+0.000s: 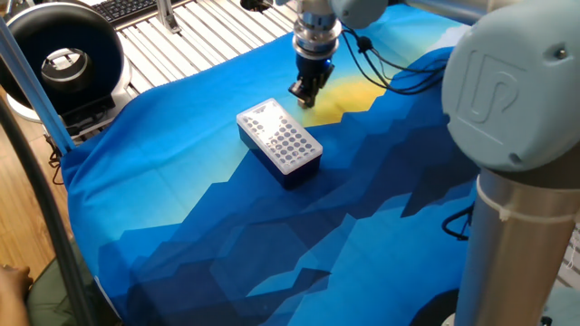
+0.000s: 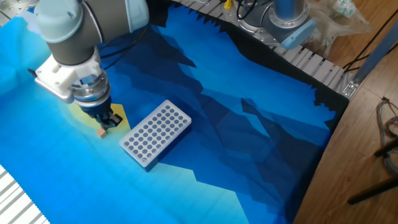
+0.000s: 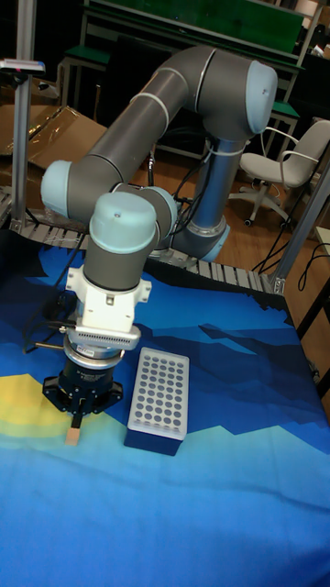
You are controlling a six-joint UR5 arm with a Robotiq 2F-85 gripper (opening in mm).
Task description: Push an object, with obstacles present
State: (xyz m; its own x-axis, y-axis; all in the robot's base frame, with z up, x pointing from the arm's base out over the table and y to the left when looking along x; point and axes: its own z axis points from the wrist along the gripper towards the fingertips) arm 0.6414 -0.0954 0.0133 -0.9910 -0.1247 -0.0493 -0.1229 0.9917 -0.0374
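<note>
The other fixed view | wooden cube (image 2: 100, 133) is seen on the cloth just beside the perforated box (image 2: 155, 133), at the gripper (image 2: 107, 121) tip | jaws appear closed, nothing held | risk: cube could be lost sideways off the narrow tip, or driven against the box.

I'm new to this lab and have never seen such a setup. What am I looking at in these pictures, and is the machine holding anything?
It is one grey robot arm standing at a table covered with a blue and yellow cloth. The pictures come from cameras at different sides of the table; the tall one faces the arm. At the arm's end is a gripper with two thin fingers, pointing down at the cloth. Two things lie there: a white-topped box with rows of round holes, and a tiny wooden cube just by the fingertips. Nothing looks held; the gripper seems set beside the cube to nudge it. The fingers are closed.
</note>
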